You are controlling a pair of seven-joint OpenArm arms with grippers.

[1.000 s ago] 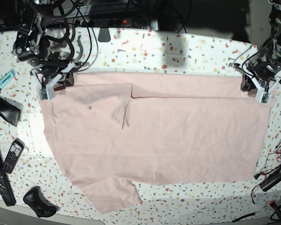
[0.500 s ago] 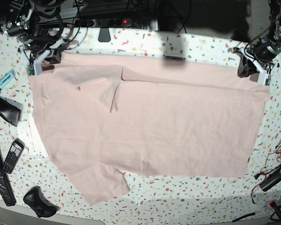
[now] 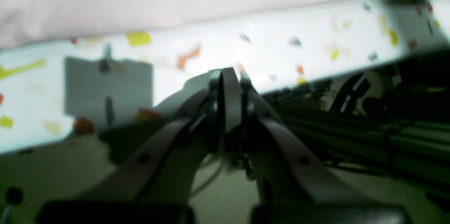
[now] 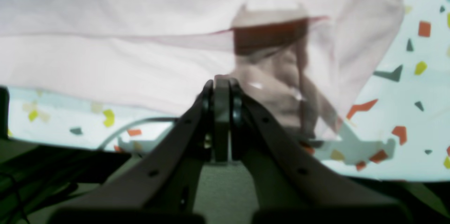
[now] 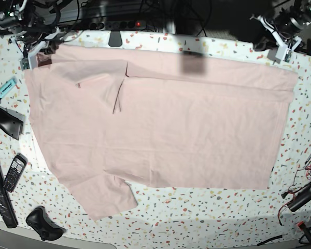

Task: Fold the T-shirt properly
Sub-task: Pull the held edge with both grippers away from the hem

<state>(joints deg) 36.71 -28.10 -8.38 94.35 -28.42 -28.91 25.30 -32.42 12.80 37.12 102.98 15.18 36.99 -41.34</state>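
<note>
We saw the T-shirt [image 5: 160,129] spread flat across most of the speckled terrazzo tabletop [image 5: 207,218], plain pale pink side up, its cotton soft and matte with faint creases. Its outline was a broad, slightly skewed rectangle; one short sleeve [image 5: 106,194] stuck out at the near left corner, and a folded-over flap [image 5: 101,80] with a crisp diagonal edge lay near the far left.

Our right gripper [image 4: 221,85], dark and wedge-shaped, sat at the far left corner in the base view, its fingers pressed together; in the wrist view we could not tell whether any cloth was caught between them, though the pink fabric lay just beyond the tips. Our left gripper [image 3: 228,76] was at the far right, off the shirt's edge, its dark tapered fingers likewise together with nothing between them.

Along the left margin of the table lay a teal marker [image 5: 5,88], a black keypad phone [image 5: 14,172] and a black game controller [image 5: 41,223].
</note>
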